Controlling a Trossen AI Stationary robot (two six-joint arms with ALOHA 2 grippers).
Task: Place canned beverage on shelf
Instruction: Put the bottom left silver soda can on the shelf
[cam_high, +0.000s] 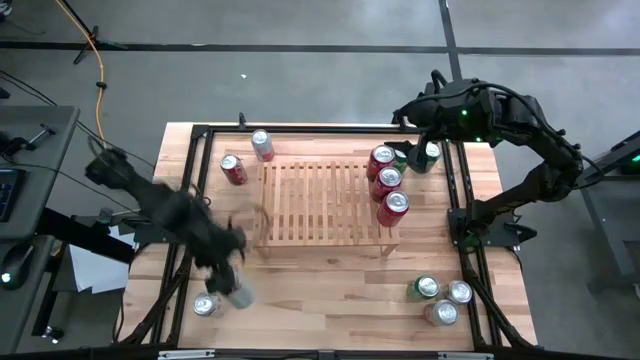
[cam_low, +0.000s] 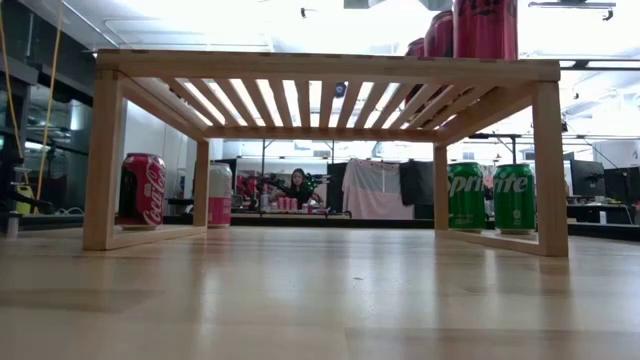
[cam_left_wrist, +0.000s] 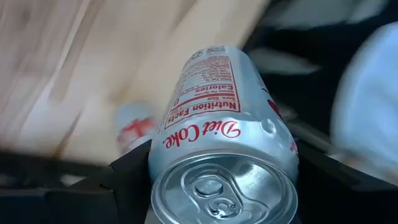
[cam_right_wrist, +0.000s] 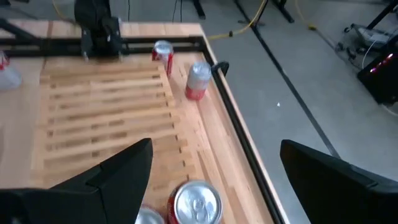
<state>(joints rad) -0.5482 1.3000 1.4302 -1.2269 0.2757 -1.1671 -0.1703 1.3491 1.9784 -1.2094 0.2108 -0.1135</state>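
The light wooden slatted shelf (cam_high: 320, 200) stands mid-table on short legs; it also shows in the low view (cam_low: 330, 68). Three red cans (cam_high: 388, 182) stand on its right end. My left gripper (cam_high: 232, 278) is at the near left, shut on a silver Diet Coke can (cam_left_wrist: 224, 124), beside another silver can (cam_high: 207, 305) on the table. My right gripper (cam_right_wrist: 214, 180) is open and empty, above the shelf's far right end (cam_high: 412, 140), with a can top (cam_right_wrist: 196, 202) just below it. My left gripper pinches the Diet Coke can by its side walls (cam_left_wrist: 158, 168) near the top end, between its two fingers (cam_left_wrist: 127, 177). The can lies along the fingers, its tab end toward the wrist and its bottom pointing away. It is clear of the table.
Two cans (cam_high: 262, 145) (cam_high: 233, 169) are on the table at the shelf's far left. Green Sprite cans (cam_high: 428, 155) stand at its far right; they also show in the low view (cam_low: 490, 197). Three cans (cam_high: 441, 300) stand at the near right. Black frame rails (cam_high: 465, 200) run along the sides.
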